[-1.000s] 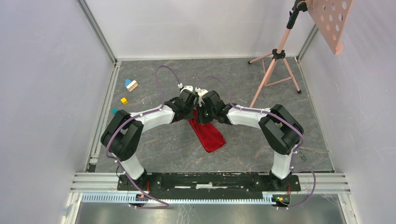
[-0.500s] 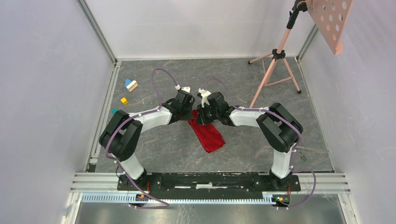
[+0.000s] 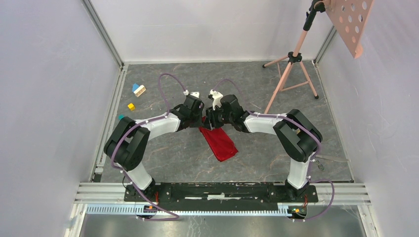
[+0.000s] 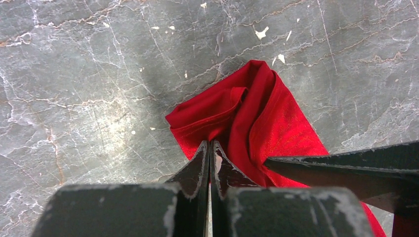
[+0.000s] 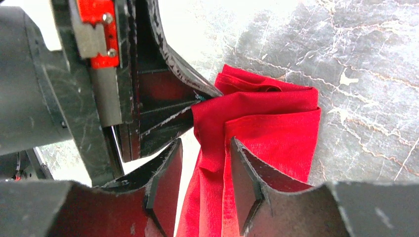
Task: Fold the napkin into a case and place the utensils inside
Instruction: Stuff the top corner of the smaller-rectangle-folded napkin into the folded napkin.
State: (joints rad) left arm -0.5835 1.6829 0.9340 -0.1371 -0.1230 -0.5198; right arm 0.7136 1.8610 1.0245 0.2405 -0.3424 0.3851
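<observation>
1. Left pincer (image 4: 210, 147): fingers pressed together with only a hairline slit between them, nipped on the hem of the napkin (image 4: 269, 123) right at the tip.
2. Right pincer (image 5: 205, 144): fingers apart, straddling a raised ridge of the red cloth that runs up between them. Cannot tell whether the pads actually press the cloth.
3. The two pincers meet almost tip to tip over the far end of the napkin. In the right wrist view the left pincer's tip touches the cloth just beside the right pincer. In the left wrist view one finger (image 4: 346, 165) of the right pincer comes in from the right, across the cloth.
4. Napkin shape: folded into a narrow strip several layers thick. The far end is bunched at the pincers, with stacked folds and one rounded loop showing.
5. Napkin position: mid-counter, between the two forearms. In the top view the rest of the strip lies flat and runs from the pincers toward the near side, angled a little right.
6. Counter (image 4: 89, 74): grey marbled surface with pale veins and a few white flecks near the cloth.
7. Further out, well apart from the napkin:
   - small toy blocks (image 3: 138, 90) and a yellow block (image 3: 131, 106) at the far left;
   - a pink tripod stand (image 3: 291, 74) at the far right.
</observation>
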